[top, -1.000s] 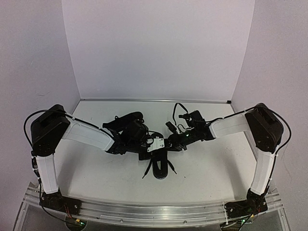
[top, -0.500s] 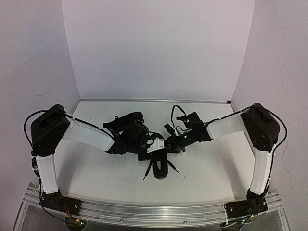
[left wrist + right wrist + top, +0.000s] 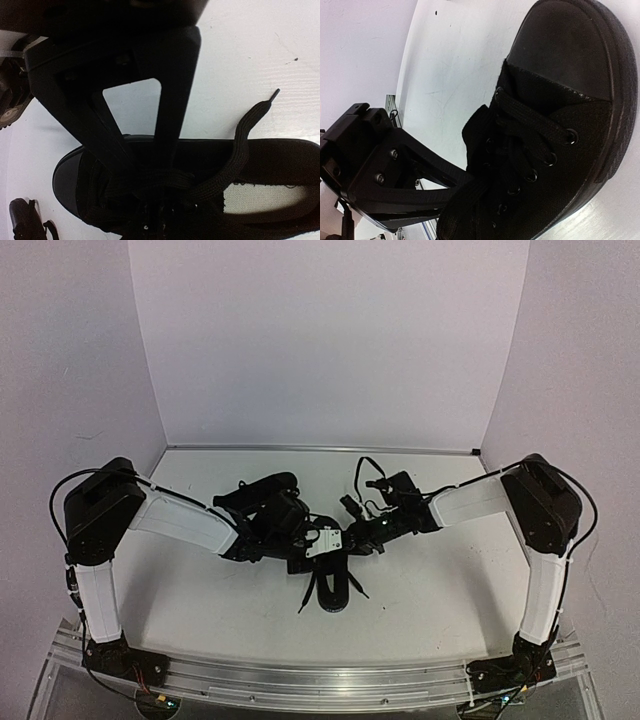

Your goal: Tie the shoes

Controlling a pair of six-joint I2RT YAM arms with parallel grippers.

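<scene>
One black shoe (image 3: 335, 590) lies at the table's centre front, its laces splayed to both sides. In the left wrist view the shoe (image 3: 260, 160) sits upright, toe to the left, with a loose lace (image 3: 245, 140) running up onto the table. My left gripper (image 3: 162, 180) closes to a point on the crossed laces over the tongue. In the right wrist view the shoe (image 3: 560, 100) shows its toe at the upper right. My right gripper (image 3: 462, 187) is shut on a flat lace beside the eyelets. Both grippers (image 3: 318, 560) (image 3: 348, 546) meet above the shoe. A dark shoe-like shape (image 3: 262, 488) lies behind the left arm.
White table (image 3: 450, 580) with white walls on the back and both sides. An aluminium rail (image 3: 320, 675) runs along the near edge under the arm bases. Black cables (image 3: 370, 475) loop above the right wrist.
The right arm has drawn slightly left toward the shoe. The left arm and the shoe stay almost as they were.
</scene>
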